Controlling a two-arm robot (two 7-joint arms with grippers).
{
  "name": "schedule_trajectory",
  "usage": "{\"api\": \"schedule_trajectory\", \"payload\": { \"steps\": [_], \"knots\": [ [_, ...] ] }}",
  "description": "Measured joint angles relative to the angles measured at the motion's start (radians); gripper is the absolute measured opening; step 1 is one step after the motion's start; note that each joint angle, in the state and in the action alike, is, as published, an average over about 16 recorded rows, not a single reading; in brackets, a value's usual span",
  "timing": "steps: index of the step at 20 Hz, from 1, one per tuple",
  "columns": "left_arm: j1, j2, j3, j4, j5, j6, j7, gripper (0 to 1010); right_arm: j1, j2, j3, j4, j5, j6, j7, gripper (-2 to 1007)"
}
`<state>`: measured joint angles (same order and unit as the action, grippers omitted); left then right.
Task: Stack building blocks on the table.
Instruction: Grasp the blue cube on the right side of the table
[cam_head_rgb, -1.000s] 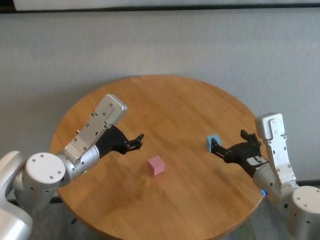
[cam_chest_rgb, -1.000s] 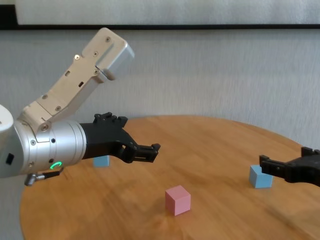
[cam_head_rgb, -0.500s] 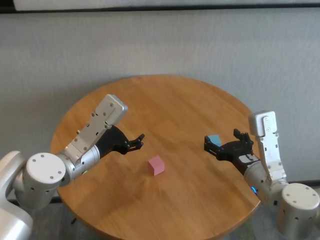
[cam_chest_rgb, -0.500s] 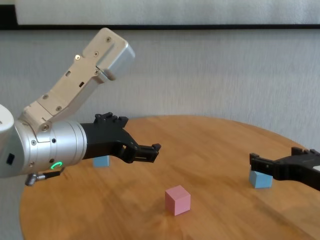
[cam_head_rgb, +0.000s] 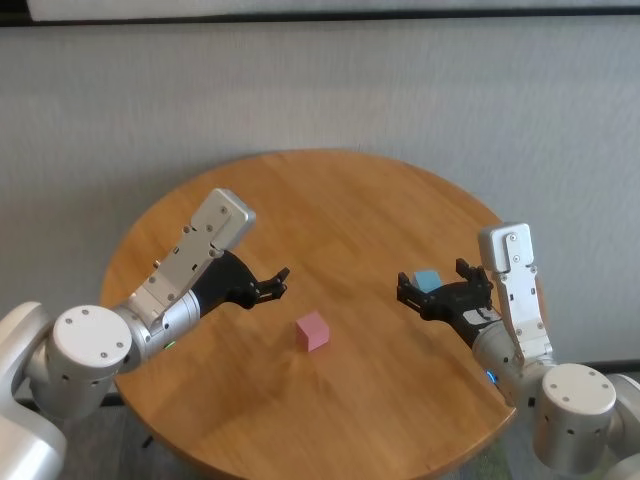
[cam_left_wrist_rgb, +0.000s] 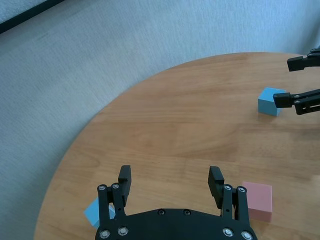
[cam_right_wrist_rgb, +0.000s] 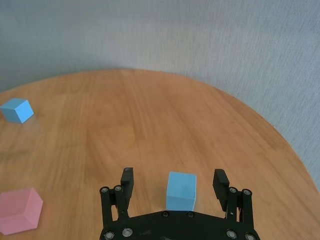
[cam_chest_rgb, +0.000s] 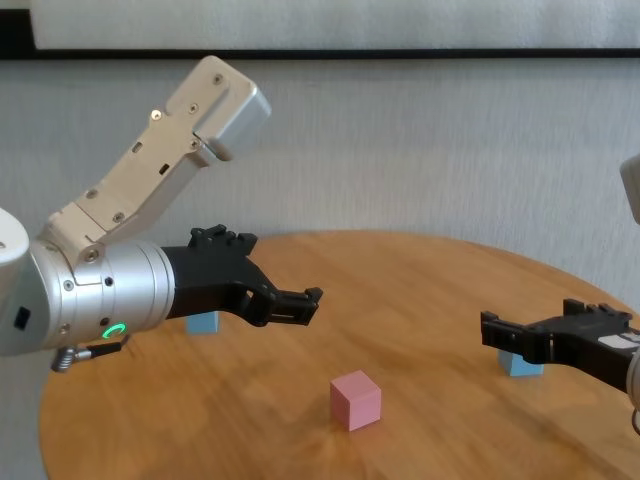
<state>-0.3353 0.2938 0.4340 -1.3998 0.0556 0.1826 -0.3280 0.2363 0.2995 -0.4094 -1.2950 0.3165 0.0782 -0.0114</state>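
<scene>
No stack yet — all three blocks sit apart on the round surface (cam_head_rgb: 340, 200). The right pincer (cam_right_wrist_rgb: 173, 186), wide open, hovers above one blue block (cam_right_wrist_rgb: 180, 191) near the right edge without gripping it. The pink block (cam_head_rgb: 312, 330) lies mid-surface, the other blue block (cam_chest_rgb: 203, 321) at far left behind the left pincer (cam_head_rgb: 278, 283), which hovers wide and empty. Every lift remains.
</scene>
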Motion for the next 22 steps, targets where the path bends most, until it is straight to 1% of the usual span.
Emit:
{"api": "schedule_trajectory", "payload": {
  "steps": [10, 22],
  "knots": [
    [0.000, 0.000, 0.000, 0.000, 0.000, 0.000, 0.000, 1000, 0.022, -0.040, 0.008, 0.053, -0.027, -0.008, -0.005, 1005],
    [0.000, 0.000, 0.001, 0.001, 0.000, 0.000, 0.000, 1000, 0.040, -0.071, 0.019, 0.110, -0.064, -0.011, -0.005, 1005]
  ]
}}
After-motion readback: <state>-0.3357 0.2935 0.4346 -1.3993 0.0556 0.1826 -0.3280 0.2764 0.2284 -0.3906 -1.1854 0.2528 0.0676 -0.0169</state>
